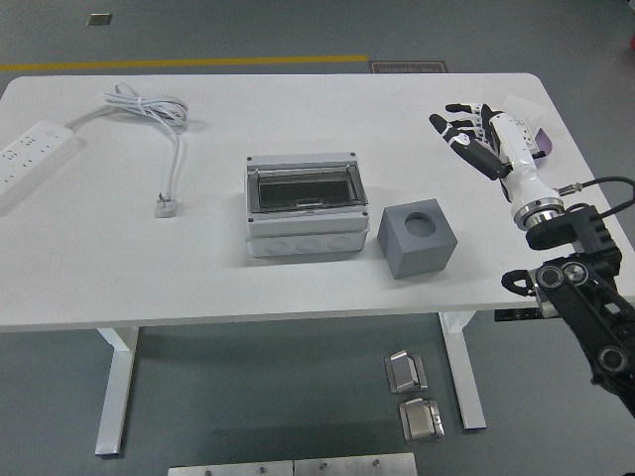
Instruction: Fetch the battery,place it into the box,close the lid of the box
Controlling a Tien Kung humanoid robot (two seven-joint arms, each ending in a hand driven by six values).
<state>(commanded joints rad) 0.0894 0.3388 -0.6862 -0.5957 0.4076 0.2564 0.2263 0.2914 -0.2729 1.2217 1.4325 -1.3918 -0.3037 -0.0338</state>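
The grey box (306, 203) stands at the middle of the table with its clear lid shut flat. A grey block (417, 238) with a round hole in its top stands just right of the box; the hole looks empty and no battery shows. My right hand (474, 137) is raised over the table's far right, well away from the box, its fingers spread and holding nothing. The left arm is out of view.
A white power strip (32, 154) lies at the far left, its coiled cord (149, 107) and plug (165, 204) left of the box. A purple dish (531, 147) with white packets sits at the far right behind my hand.
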